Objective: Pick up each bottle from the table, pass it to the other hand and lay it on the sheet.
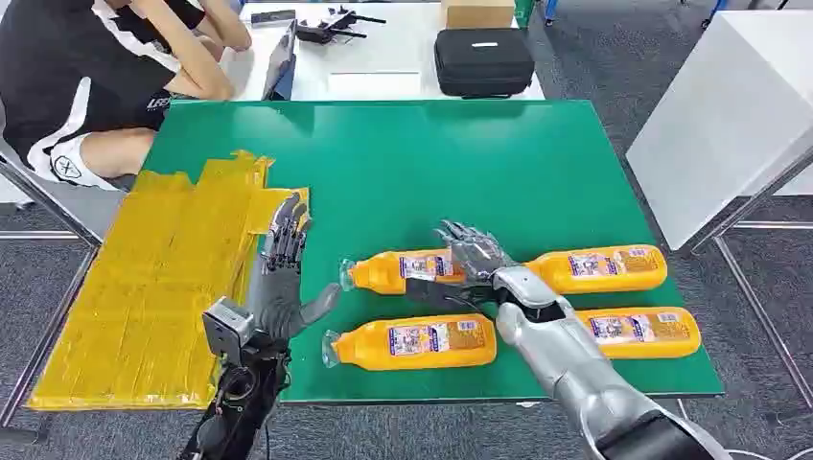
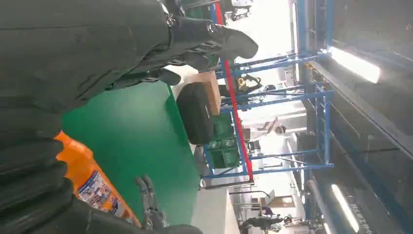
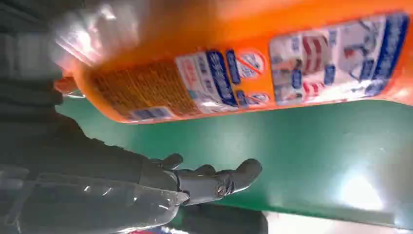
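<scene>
Four orange bottles lie on the green table (image 1: 403, 163). My right hand (image 1: 472, 257) reaches over the far-left bottle (image 1: 398, 271), fingers spread across its top and the thumb on its near side; the right wrist view shows this bottle (image 3: 234, 63) with green table between it and the fingers. The other bottles lie at far right (image 1: 602, 269), near left (image 1: 414, 342) and near right (image 1: 640, 333). My left hand (image 1: 283, 278) hovers flat and empty at the edge of the yellow sheet (image 1: 144, 287), fingers straight. An orange bottle (image 2: 92, 183) shows in the left wrist view.
A person (image 1: 86, 77) sits at the far left corner of the table. Beyond the green table, a white table carries a black case (image 1: 484, 59) and a laptop (image 1: 278, 62). Another white table (image 1: 729, 115) stands to the right.
</scene>
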`<control>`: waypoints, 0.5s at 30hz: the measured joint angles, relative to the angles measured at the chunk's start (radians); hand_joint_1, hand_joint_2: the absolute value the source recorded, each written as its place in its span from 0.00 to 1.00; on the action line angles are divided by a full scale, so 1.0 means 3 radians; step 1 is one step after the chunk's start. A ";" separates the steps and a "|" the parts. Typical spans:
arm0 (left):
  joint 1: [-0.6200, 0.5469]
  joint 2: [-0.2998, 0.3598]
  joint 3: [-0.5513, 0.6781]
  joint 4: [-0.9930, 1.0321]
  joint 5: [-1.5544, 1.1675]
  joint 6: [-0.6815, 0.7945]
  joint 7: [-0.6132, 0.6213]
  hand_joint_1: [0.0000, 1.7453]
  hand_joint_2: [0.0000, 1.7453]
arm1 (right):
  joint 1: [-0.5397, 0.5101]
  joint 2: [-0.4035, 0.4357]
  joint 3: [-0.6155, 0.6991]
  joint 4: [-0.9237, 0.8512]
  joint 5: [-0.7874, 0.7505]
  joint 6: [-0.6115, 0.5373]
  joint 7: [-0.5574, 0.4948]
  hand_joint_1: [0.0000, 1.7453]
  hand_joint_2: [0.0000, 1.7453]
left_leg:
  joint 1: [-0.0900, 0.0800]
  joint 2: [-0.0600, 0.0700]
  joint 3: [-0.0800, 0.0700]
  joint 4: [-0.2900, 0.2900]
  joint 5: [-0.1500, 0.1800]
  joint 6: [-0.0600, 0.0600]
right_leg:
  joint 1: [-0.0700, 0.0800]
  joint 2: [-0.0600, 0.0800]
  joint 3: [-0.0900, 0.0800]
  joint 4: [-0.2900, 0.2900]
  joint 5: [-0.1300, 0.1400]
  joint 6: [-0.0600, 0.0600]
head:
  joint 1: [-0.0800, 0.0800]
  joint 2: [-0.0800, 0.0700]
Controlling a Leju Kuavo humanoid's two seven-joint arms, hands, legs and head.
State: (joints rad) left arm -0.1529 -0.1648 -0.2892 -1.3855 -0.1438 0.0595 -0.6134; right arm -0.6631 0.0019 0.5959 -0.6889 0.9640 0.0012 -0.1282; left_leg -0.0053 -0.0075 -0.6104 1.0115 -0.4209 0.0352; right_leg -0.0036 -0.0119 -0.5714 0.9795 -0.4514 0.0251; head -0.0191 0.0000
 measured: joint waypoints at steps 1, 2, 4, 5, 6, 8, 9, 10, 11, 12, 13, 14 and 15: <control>-0.0005 -0.0005 0.0000 0.0001 0.0000 -0.0001 0.0001 0.00 1.00 | -0.0020 0.0009 0.0000 0.0034 -0.0013 0.0016 -0.0010 0.00 1.00 | 0.0000 0.0000 0.0000 0.0000 0.0000 0.0000 | 0.0000 0.0000 0.0000 0.0000 0.0000 0.0000 | 0.0000 0.0000; -0.0009 -0.0008 0.0000 0.0001 0.0001 -0.0001 0.0001 0.00 1.00 | -0.0034 0.0018 0.0000 0.0061 -0.0022 0.0023 -0.0015 0.00 1.00 | 0.0000 0.0000 0.0000 0.0000 0.0000 0.0000 | 0.0000 0.0000 0.0000 0.0000 0.0000 0.0000 | 0.0001 0.0000; -0.0016 -0.0010 0.0000 0.0001 0.0000 -0.0003 0.0004 0.00 1.00 | -0.0053 0.0032 0.0000 0.0104 -0.0024 0.0030 -0.0016 0.00 1.00 | 0.0000 0.0000 0.0000 0.0000 0.0000 0.0000 | 0.0000 0.0000 0.0000 0.0000 0.0000 0.0000 | 0.0000 0.0000; -0.0018 -0.0011 0.0000 0.0001 0.0001 -0.0003 0.0004 0.00 1.00 | -0.0060 0.0036 0.0000 0.0119 -0.0024 0.0032 -0.0017 0.00 1.00 | 0.0000 0.0000 0.0000 0.0000 0.0000 0.0000 | 0.0000 0.0000 0.0000 0.0000 0.0000 0.0000 | 0.0000 0.0000; -0.0021 -0.0011 0.0000 0.0001 0.0001 -0.0003 0.0004 0.00 1.00 | -0.0065 0.0038 0.0000 0.0136 -0.0028 0.0032 -0.0018 0.00 1.00 | 0.0000 0.0000 0.0000 0.0000 0.0000 0.0000 | 0.0000 0.0000 0.0000 0.0000 0.0000 0.0000 | 0.0000 0.0000; -0.0024 -0.0012 0.0000 0.0003 0.0002 -0.0003 0.0005 0.00 1.00 | -0.0073 0.0046 0.0000 0.0164 -0.0033 0.0035 -0.0019 0.00 1.00 | 0.0000 0.0000 -0.0001 0.0000 0.0000 0.0000 | 0.0000 0.0000 0.0000 0.0000 0.0000 0.0000 | 0.0000 0.0000; -0.0026 -0.0013 0.0000 0.0003 0.0005 -0.0003 0.0005 0.00 1.00 | -0.0077 0.0051 0.0000 0.0175 -0.0038 0.0044 -0.0023 0.01 1.00 | 0.0000 0.0000 -0.0001 0.0000 0.0000 0.0000 | 0.0000 0.0000 0.0000 0.0000 0.0000 0.0000 | 0.0000 0.0000; -0.0026 -0.0013 0.0000 0.0003 0.0009 -0.0003 0.0005 0.00 1.00 | -0.0081 0.0053 0.0000 0.0189 -0.0043 0.0046 -0.0024 0.20 1.00 | 0.0000 0.0000 -0.0001 0.0000 0.0000 0.0000 | 0.0000 0.0000 0.0000 0.0000 0.0000 0.0000 | 0.0000 0.0000; -0.0028 -0.0013 0.0000 0.0005 0.0021 -0.0003 0.0006 0.00 1.00 | -0.0087 0.0058 0.0000 0.0208 -0.0046 0.0049 -0.0025 0.40 1.00 | 0.0000 0.0000 -0.0001 0.0000 0.0000 0.0000 | 0.0000 0.0000 0.0000 0.0000 0.0000 0.0000 | 0.0000 0.0000; -0.0033 -0.0013 0.0000 0.0010 0.0027 -0.0002 0.0006 0.00 1.00 | -0.0102 0.0063 0.0000 0.0236 -0.0053 0.0061 -0.0027 0.43 1.00 | 0.0000 0.0000 -0.0001 0.0000 0.0000 0.0000 | 0.0000 0.0000 -0.0001 0.0000 0.0000 0.0000 | 0.0000 0.0000; -0.0037 -0.0011 0.0000 0.0014 0.0031 -0.0001 0.0008 0.00 1.00 | -0.0116 0.0074 0.0000 0.0264 -0.0057 0.0069 -0.0027 0.70 1.00 | 0.0000 0.0000 -0.0001 0.0000 0.0000 0.0000 | 0.0000 0.0000 -0.0001 0.0000 0.0000 0.0000 | 0.0000 0.0000; -0.0039 -0.0011 0.0000 0.0015 0.0033 -0.0001 0.0008 0.00 1.00 | -0.0123 0.0081 0.0000 0.0290 -0.0061 0.0075 -0.0027 0.79 1.00 | 0.0000 0.0000 -0.0001 0.0000 0.0000 0.0000 | 0.0000 0.0000 -0.0001 0.0000 0.0000 0.0000 | 0.0000 0.0000; -0.0039 -0.0011 0.0000 0.0017 0.0034 -0.0001 0.0008 0.00 1.00 | -0.0128 0.0084 0.0000 0.0304 -0.0062 0.0077 -0.0027 0.80 1.00 | 0.0000 0.0000 -0.0001 0.0000 0.0000 0.0000 | 0.0000 0.0000 -0.0001 0.0000 0.0000 0.0000 | 0.0000 0.0000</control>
State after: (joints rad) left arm -0.1645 -0.1682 -0.2892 -1.3806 -0.1335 0.0591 -0.6111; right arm -0.7016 0.0271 0.5959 -0.5978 0.9453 0.0244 -0.1362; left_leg -0.0053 -0.0076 -0.6106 1.0115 -0.4208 0.0352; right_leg -0.0036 -0.0119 -0.5715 0.9794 -0.4514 0.0251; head -0.0191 0.0000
